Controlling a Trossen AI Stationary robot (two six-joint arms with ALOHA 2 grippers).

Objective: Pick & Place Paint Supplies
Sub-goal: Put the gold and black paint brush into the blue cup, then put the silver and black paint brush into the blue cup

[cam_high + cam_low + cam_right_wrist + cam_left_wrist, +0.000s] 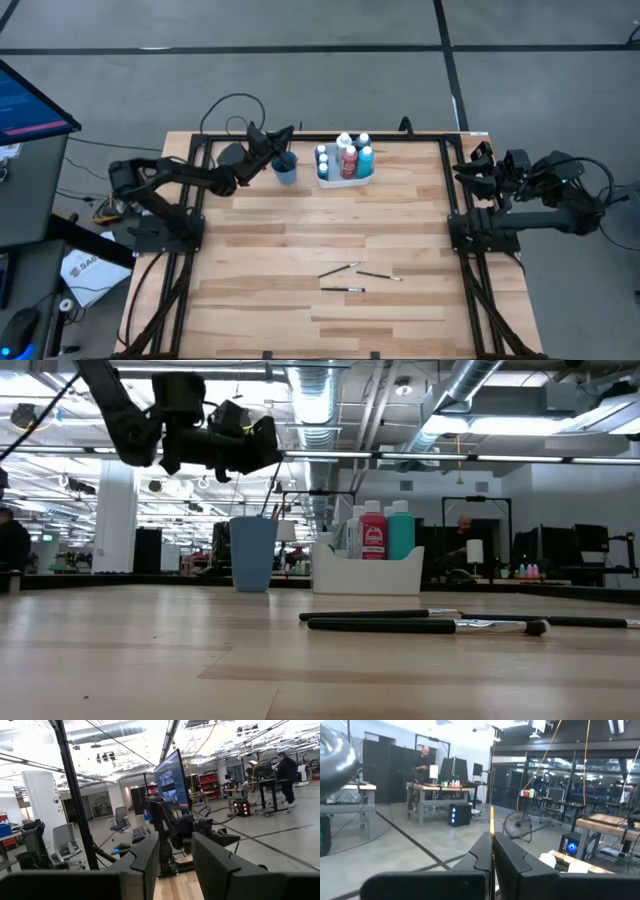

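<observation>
The left end effector [283, 138] hovers over the blue cup [285, 170] near the bench's [300, 330] far edge, left of centre. Its fingers [485, 851] are pressed together on a thin paintbrush [492, 822], whose slim shaft stands up between them in the left wrist view. The step in hand looks like dropping this brush into the cup. To do it well, the brush should hang close to vertical and centred over the mouth before the fingers part, and be lowered so its end is inside the rim, or it may tip out.

Just right of the cup, the white tray [345, 178] carries the paint bottles [348, 158], upright and packed close; the arm should keep clear of their caps.

Nearer the bench's middle, towards the front edge, three loose brushes [352, 278] lie flat and near one another, not yet collected. Each wants a pinch around mid-shaft, one at a time.

The right end effector [478, 165] waits at the bench's right edge, its fingers [150, 855] parted with nothing between them.
</observation>
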